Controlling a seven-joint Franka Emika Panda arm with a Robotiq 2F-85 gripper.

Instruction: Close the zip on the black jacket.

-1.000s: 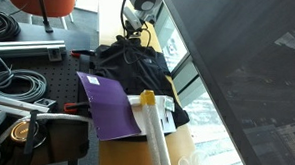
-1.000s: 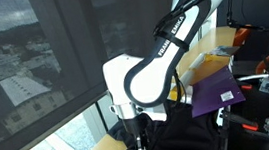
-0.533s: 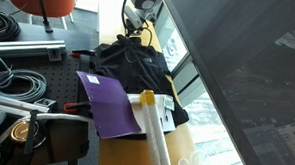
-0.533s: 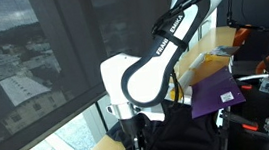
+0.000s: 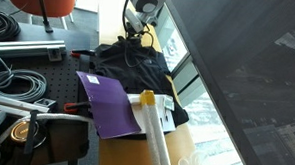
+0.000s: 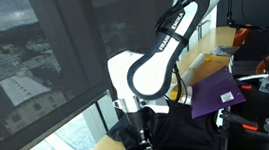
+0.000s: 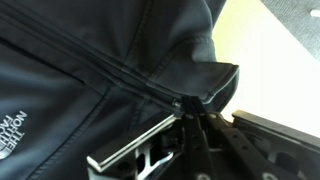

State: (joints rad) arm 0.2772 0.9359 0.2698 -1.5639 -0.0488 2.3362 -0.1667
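Observation:
The black jacket (image 5: 133, 62) lies crumpled on the wooden table by the window, seen in both exterior views (image 6: 187, 140). My gripper (image 5: 138, 34) is down on the jacket's far end, next to the window (image 6: 141, 140). In the wrist view the zip (image 7: 110, 66) runs diagonally across the black fabric (image 7: 70, 40) to the fingertips. The gripper (image 7: 190, 106) is shut on the zip pull, beside a folded collar edge. The pull itself is mostly hidden between the fingers.
A purple folder (image 5: 111, 106) and a cream roll (image 5: 151, 128) lie on the near end of the table. Coiled cables (image 5: 17, 85) and an orange chair (image 5: 46, 0) are on one side, the window glass (image 6: 33, 66) on the other.
The arm's wrist has shifted a little along the jacket, towards the right in the exterior view that looks out of the window. The jacket has barely moved.

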